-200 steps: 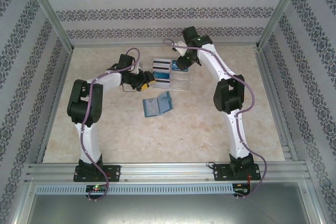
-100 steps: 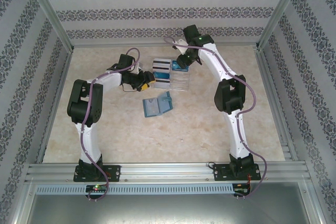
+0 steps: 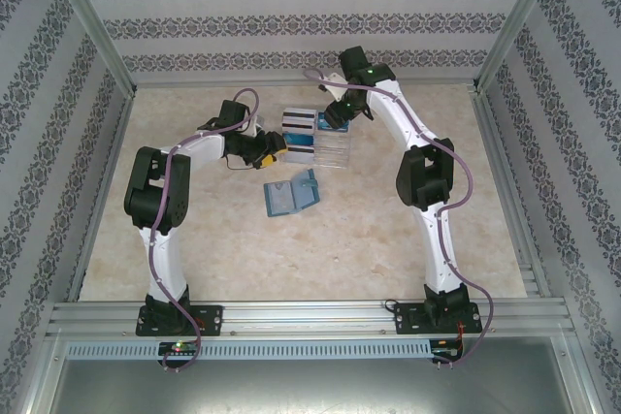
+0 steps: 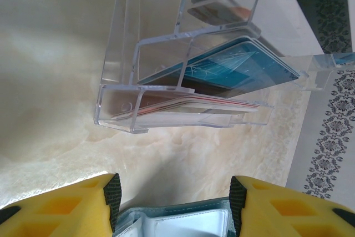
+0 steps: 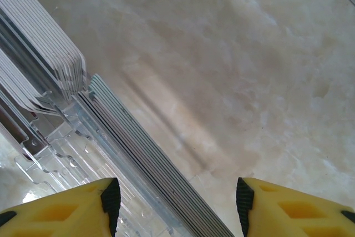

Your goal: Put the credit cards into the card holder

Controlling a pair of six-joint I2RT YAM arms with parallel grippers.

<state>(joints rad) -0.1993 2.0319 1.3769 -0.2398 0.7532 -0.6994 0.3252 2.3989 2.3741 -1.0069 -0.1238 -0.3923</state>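
Cards stand in a clear tiered rack toward 12 o'clock on the desk, some teal, some white with dark stripes. The left wrist view shows teal cards with pale line art in the middle tier of the rack, white-edged ones in the tier below and more in the tier above. Any print on them is too small to read.

The holder lies open and flat at 6 o'clock of the rack, apart from it, with its pale blue pockets up.

The left gripper sits at 9 o'clock of the rack, released and grasping nothing. The holder shows through its gap.

The right gripper hangs at the rack's 1 o'clock corner, also released, fingers wide apart. The grey edges of stacked cards run down toward the gap.
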